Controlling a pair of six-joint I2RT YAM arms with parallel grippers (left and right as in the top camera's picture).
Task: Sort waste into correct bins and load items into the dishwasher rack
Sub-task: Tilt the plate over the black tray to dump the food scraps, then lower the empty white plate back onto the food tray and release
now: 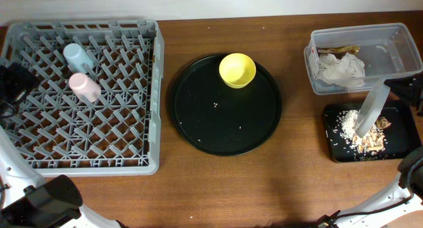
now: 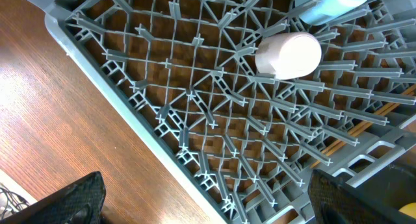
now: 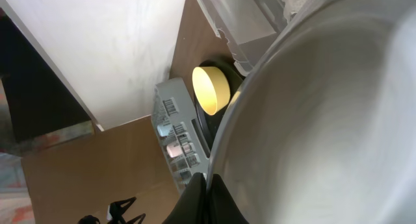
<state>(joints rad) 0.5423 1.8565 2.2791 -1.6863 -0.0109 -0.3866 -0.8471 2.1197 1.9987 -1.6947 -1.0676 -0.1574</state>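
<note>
We see the dishwasher rack (image 1: 86, 167) filling the left end of the table, from the far edge almost to the near edge. The light-blue cup (image 1: 78, 56) and the pink cup (image 1: 84, 87) sit among its pegs toward the far-left corner, just beside each other, the blue one farther back. In the left wrist view the left gripper (image 2: 208, 201) hangs over the rack's lattice with its two dark fingers (image 2: 71, 199) wide apart and nothing between them, and the pink cup lies ahead of it, not touched. At the middle of the table lies the round black tray (image 1: 225, 122) with a few pale crumbs on it, and the yellow bowl (image 1: 237, 70) stands upright on its far side. At the far-right corner the clear tub (image 1: 396, 49) holds crumpled white napkins (image 1: 340, 68) and a brownish piece (image 1: 340, 50) behind them, though we cannot tell what that piece is. Nearer us along the right edge lies the flat black tray (image 1: 330, 149), strewn with beige food scraps (image 1: 367, 141). The pale plate (image 1: 370, 109) is tipped steeply on edge above that tray, its lower rim in the air above the scraps. The right gripper (image 3: 207, 197) is clamped on the plate's rim, as the right wrist view shows
</note>
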